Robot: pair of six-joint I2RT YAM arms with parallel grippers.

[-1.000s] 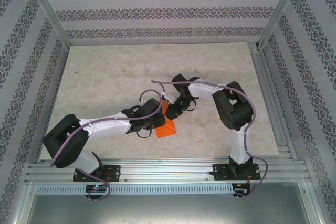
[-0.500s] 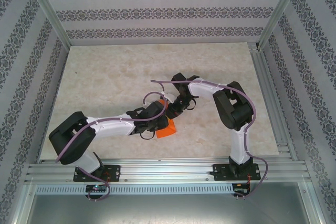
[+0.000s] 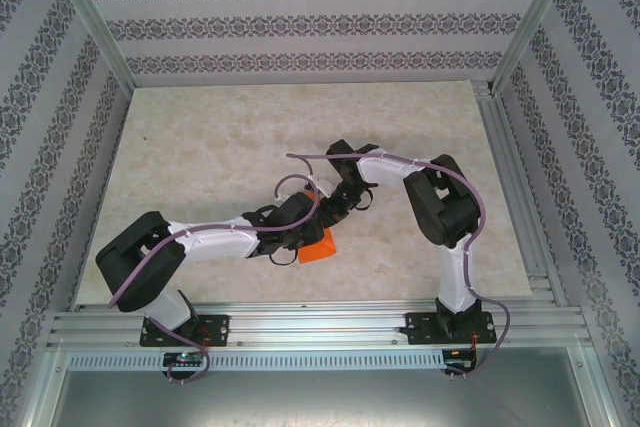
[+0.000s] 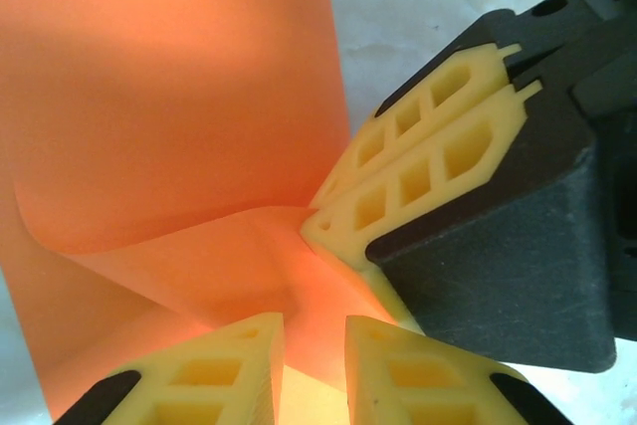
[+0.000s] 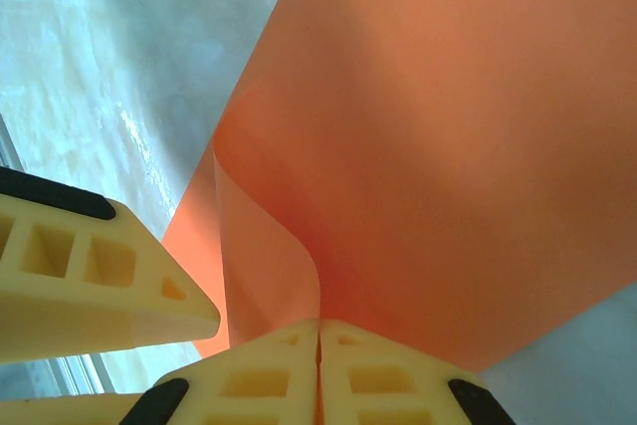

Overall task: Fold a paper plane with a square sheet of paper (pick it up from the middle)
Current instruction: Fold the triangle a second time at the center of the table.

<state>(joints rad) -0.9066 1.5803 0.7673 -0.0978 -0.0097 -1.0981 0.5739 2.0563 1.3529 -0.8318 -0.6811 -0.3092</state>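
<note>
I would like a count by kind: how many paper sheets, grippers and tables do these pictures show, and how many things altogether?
orange paper sheet: 1
grippers: 2 (left gripper, right gripper)
table: 1
Total: 4

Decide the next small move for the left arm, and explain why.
Probably close the left gripper on the orange paper: its jaws stand slightly apart with the paper's raised flap at their tips, while the right gripper, jaws shut, pinches the same fold.
</note>
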